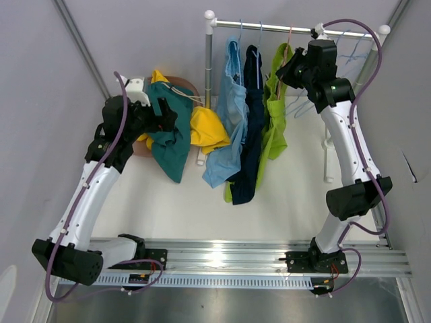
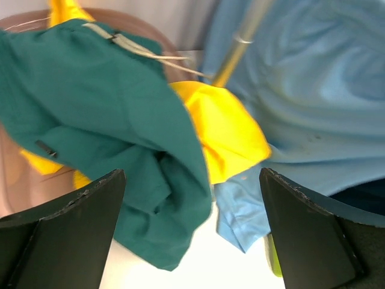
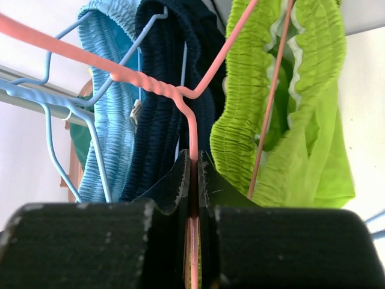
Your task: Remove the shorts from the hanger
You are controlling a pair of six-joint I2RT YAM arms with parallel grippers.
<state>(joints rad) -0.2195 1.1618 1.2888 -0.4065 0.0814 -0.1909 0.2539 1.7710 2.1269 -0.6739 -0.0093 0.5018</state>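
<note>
Three shorts hang from the rack's rail (image 1: pixel 283 28): light blue (image 1: pixel 229 114), navy (image 1: pixel 250 128) and lime green (image 1: pixel 275 114). My right gripper (image 3: pixel 194 159) is shut on the wire of the pink hanger (image 3: pixel 144 81) that carries the lime green shorts (image 3: pixel 301 120), just below its twisted neck. The navy shorts (image 3: pixel 168 72) and light blue shorts (image 3: pixel 114 90) hang beside it on blue hangers. Dark teal shorts (image 2: pixel 90 108) and yellow shorts (image 2: pixel 228 126) lie heaped at the left. My left gripper (image 2: pixel 191 180) hovers open over them, holding nothing.
A brown round container (image 1: pixel 185 86) sits under the heap at the back left. The rack's post (image 1: pixel 208 67) stands between the heap and the hanging shorts. Empty blue hangers (image 1: pixel 350 50) hang at the rail's right end. Grey walls close in both sides.
</note>
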